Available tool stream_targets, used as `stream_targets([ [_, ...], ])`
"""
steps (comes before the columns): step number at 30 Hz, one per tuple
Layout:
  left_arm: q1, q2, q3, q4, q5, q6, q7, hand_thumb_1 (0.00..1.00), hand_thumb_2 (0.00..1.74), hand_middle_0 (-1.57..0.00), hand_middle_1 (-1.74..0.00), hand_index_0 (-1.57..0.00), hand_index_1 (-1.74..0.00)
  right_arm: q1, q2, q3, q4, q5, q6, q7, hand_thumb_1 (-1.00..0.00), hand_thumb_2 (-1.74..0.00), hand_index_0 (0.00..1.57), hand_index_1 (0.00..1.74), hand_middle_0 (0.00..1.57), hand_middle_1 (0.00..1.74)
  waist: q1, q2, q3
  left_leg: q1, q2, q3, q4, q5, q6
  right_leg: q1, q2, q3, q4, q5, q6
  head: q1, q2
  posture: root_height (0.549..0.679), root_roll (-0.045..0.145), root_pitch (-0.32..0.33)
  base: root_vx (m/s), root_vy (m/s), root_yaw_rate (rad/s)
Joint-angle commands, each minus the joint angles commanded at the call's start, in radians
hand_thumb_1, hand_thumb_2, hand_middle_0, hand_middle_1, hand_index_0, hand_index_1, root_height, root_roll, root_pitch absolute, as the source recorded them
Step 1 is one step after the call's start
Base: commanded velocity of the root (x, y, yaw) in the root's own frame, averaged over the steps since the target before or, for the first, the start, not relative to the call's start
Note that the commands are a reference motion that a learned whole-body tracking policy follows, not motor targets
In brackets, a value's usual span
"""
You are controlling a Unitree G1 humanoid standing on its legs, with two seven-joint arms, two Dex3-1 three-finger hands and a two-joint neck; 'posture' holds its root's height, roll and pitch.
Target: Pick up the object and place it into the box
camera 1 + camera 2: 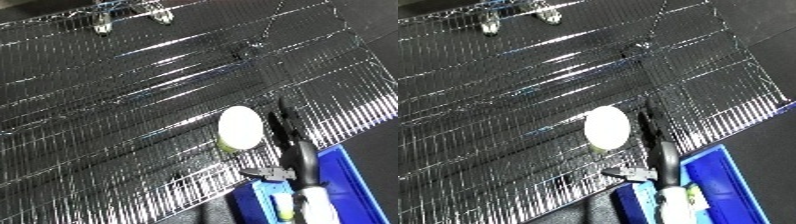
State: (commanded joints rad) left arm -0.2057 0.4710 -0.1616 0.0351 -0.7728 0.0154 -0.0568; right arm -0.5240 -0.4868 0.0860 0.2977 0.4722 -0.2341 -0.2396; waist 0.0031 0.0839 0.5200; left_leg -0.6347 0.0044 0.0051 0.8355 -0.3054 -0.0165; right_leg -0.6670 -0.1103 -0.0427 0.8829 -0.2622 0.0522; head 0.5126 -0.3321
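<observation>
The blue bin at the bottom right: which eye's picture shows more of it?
The right eye view: the blue bin shows both side walls and its inside. In the left eye view it sits farther toward the edge, and the robot hand covers part of it.

A wire mesh rack (133,100) of thin, shiny metal rods fills most of the view, lying tilted across the scene from far left to near right. At its far left edge sit a person's two shoes (light-coloured, close together). Dark floor (762,25) shows at the far right.
</observation>
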Motion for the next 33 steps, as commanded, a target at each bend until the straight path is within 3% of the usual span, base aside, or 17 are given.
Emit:
stream_targets([
  [7,-0.029,-0.002,-0.005,-0.001,-0.005,0.009,0.017,1.00,1.74,-1.57,-1.74,-1.57,-1.74,-0.067,-0.004,0.027,0.066,0.018,0.007,0.028,0.00,0.00,0.00,0.00,0.00,0.00,0.016,0.004,0.000,-0.007,-0.003,-0.005,-0.002,-0.002,0.0002,-0.007,-0.0019,-0.006,0.001,-0.001,-0.0030,0.007,0.007,0.624,0.063,0.121,-0.009,0.005,0.052],
  [22,-0.049,-0.003,-0.004,0.014,-0.017,0.019,0.025,1.00,1.74,-1.57,-1.74,-1.57,-1.74,-0.133,-0.004,0.047,0.160,0.031,0.005,0.035,-0.75,-1.30,1.18,1.30,1.18,1.30,0.033,0.007,0.000,0.007,-0.009,-0.011,-0.025,0.001,0.0041,0.001,-0.0043,-0.014,-0.008,0.000,-0.0085,0.021,-0.016,0.626,0.059,0.122,0.002,0.015,0.053],
  [33,-0.043,-0.003,0.002,0.033,-0.023,0.011,0.014,1.00,1.74,-1.57,-1.74,-1.57,-1.74,-0.112,-0.012,0.047,0.163,0.005,0.012,-0.001,-0.75,-1.30,1.18,1.30,1.18,1.30,0.027,-0.005,0.000,0.043,-0.007,-0.014,-0.064,0.010,0.0074,0.029,0.0020,-0.013,-0.041,0.011,-0.0057,0.049,-0.034,0.630,0.052,0.116,-0.021,0.012,-0.021],
])
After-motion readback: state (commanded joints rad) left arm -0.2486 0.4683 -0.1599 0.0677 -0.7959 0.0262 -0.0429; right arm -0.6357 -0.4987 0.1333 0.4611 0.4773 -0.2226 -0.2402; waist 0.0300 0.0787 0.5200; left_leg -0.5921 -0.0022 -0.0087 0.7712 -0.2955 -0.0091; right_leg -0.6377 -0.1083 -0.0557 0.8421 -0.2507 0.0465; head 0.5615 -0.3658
